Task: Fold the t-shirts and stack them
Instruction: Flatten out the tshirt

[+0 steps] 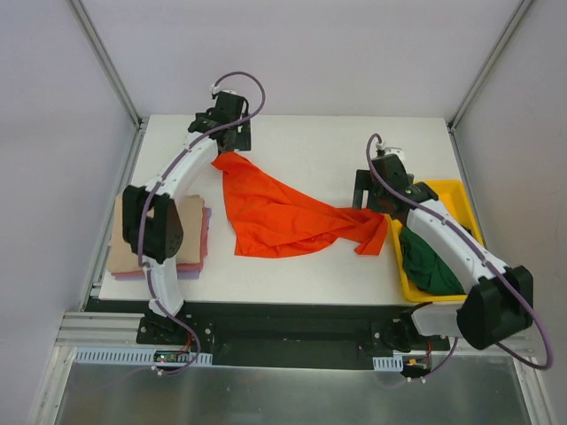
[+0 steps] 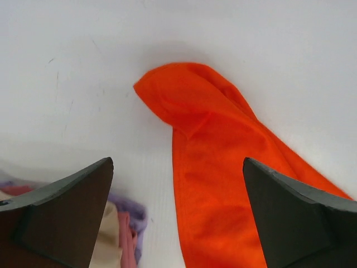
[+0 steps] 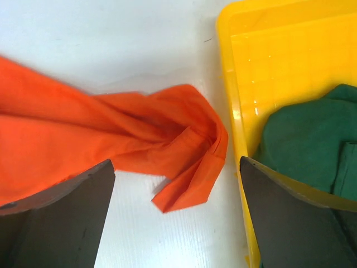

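My left gripper [image 2: 177, 162] hangs released, fingers spread wide over the far-left corner of the orange-red t-shirt [image 1: 283, 217], which sprawls crumpled across mid-table. My right gripper [image 3: 176, 163] is released too, over the shirt's bunched right end beside the yellow tray [image 1: 443, 186] holding the dark green t-shirt [image 1: 430, 257]. The folded stack [image 1: 190, 235] lies at the near left.

Overhead view from behind the near edge, whole bench [image 1: 310, 142] in frame, left wrist view close over the far-left corner, right wrist close by the right edge, all sharing the orange-red t-shirt [image 1: 275, 217]
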{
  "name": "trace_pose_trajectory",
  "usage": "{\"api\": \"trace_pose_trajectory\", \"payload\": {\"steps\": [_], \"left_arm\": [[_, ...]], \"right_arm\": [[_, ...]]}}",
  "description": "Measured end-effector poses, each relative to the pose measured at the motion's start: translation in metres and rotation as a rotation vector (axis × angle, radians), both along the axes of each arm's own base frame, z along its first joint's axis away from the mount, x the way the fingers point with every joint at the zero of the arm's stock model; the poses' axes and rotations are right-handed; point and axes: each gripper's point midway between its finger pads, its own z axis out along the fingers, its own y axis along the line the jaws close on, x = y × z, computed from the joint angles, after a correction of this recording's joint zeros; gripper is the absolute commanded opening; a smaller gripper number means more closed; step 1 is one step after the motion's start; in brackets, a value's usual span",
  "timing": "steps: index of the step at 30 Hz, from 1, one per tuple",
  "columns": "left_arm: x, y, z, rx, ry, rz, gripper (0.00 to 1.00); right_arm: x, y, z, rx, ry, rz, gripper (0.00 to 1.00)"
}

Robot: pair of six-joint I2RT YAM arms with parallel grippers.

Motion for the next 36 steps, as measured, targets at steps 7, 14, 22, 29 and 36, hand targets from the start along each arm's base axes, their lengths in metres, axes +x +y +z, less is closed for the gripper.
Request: {"api": "trace_pose_trajectory", "payload": {"steps": [7,14,22,29,36], "left_arm": [[-0.119,-0.022,0.07,-0.208,-0.128,-0.061,0.99],[-0.228,-0.025,-0.024,-0.39,0.059,-0.01,0.81],[-0.272,-0.037,-0.095,-0.502,0.235,0.048,0.48],[-0.265,-0.053,-0.112,-0.541,0.273,0.062,0.42],[-0.269,-0.061,-0.126,-0.536,0.32,0.063,0.29]], "right_arm": [[-0.055,0.005,0.021,0.107,-0.174,0.066,0.96],[-0.098,-0.001,-0.014,0.284,-0.267,0.032,0.96],[-0.098,0.018,-0.011,0.402,-0.271,0.056,0.96],[-0.1,0.024,-0.03,0.393,-0.179,0.06,0.96],[-0.1,0.023,-0.026,0.397,-0.197,0.058,0.96]]}}
